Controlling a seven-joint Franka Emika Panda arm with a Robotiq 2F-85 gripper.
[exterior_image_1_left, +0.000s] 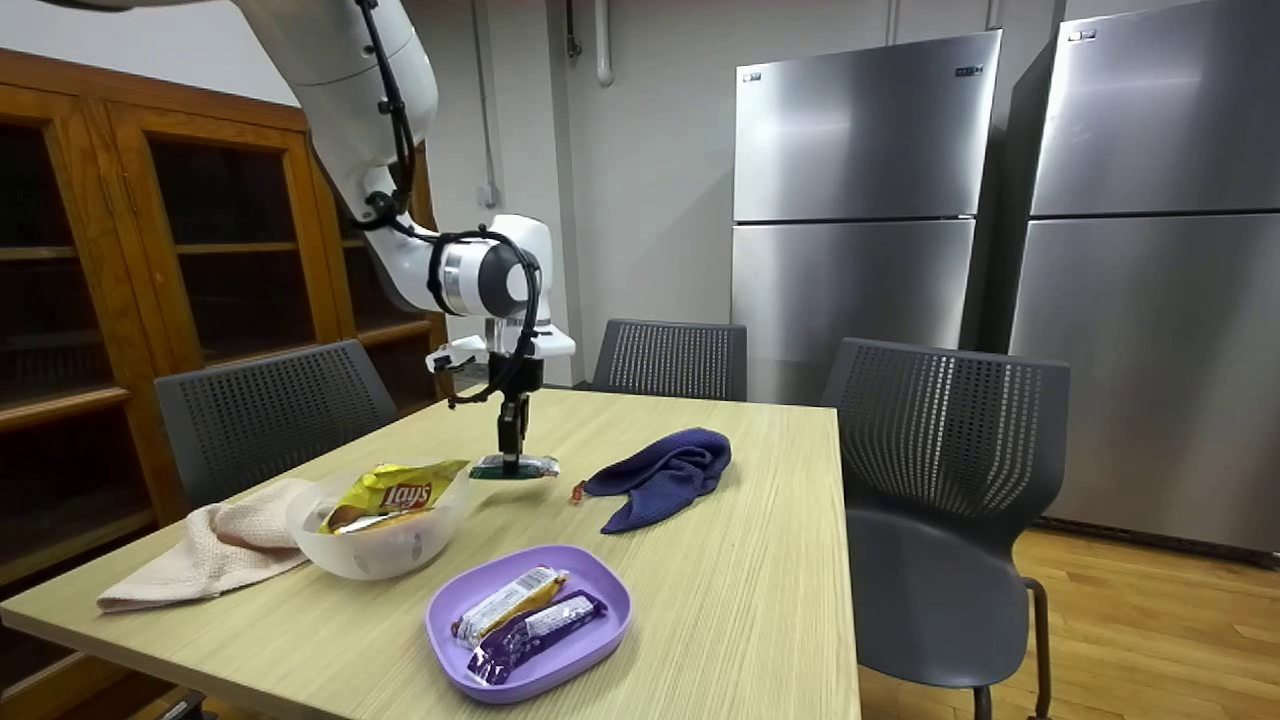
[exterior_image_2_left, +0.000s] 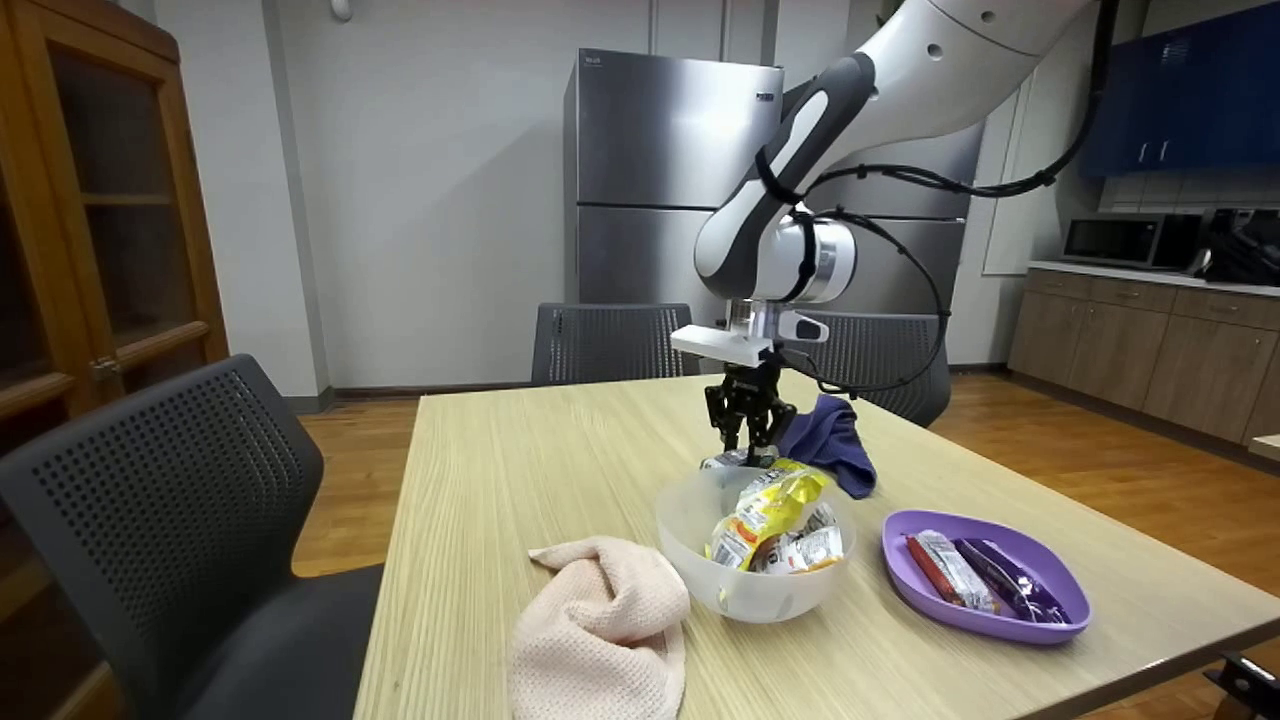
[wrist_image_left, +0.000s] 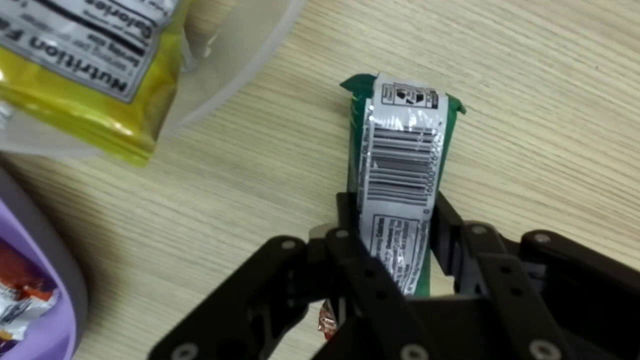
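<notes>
A green-wrapped snack bar, its barcode panel facing up, is clamped between the two black fingers of a robot's gripper, which points down low over a pale wood-grain table; whether the bar also touches the tabletop cannot be told. Near it lies a crumpled navy cloth, with a small reddish piece of wrapper showing at its edge. Also near the bar, but apart from it, a translucent bowl holds a yellow Lay's bag, tilted, along with other packets. A purple tray carries two wrapped bars side by side, a dark purple bar and a white-labelled bar. A pale pink cloth lies bunched just beside the bowl. Above the table, the white robot arm bends down with a black cable strapped along it. Dark mesh-backed chairs stand around the table. Beyond are two stainless-steel refrigerators and a glass-doored wooden cabinet; in an exterior view, a microwave rests on a counter below blue cupboards.
</notes>
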